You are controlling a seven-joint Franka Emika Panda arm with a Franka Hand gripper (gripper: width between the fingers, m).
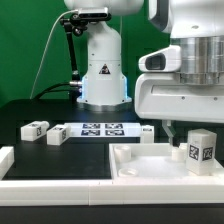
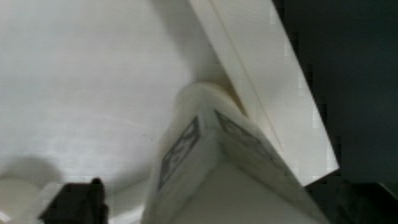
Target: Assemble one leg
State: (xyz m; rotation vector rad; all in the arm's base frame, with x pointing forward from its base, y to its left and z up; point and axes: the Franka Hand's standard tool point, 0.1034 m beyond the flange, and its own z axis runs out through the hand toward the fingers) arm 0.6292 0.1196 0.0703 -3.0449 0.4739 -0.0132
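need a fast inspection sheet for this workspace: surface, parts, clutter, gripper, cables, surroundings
surface: black table, with the marker board lying flat on it
job's things: upright leg standing on the white tray-shaped part; second leg and third leg lying on the table, at the exterior view's left of the marker board
clutter: white piece at the exterior view's left edge, cut off, kind unclear
grippers: gripper low over the tray-shaped part, close by the upright leg; open, holding nothing
cables: thin white cable hanging beside the robot base
surroundings: green backdrop behind the robot
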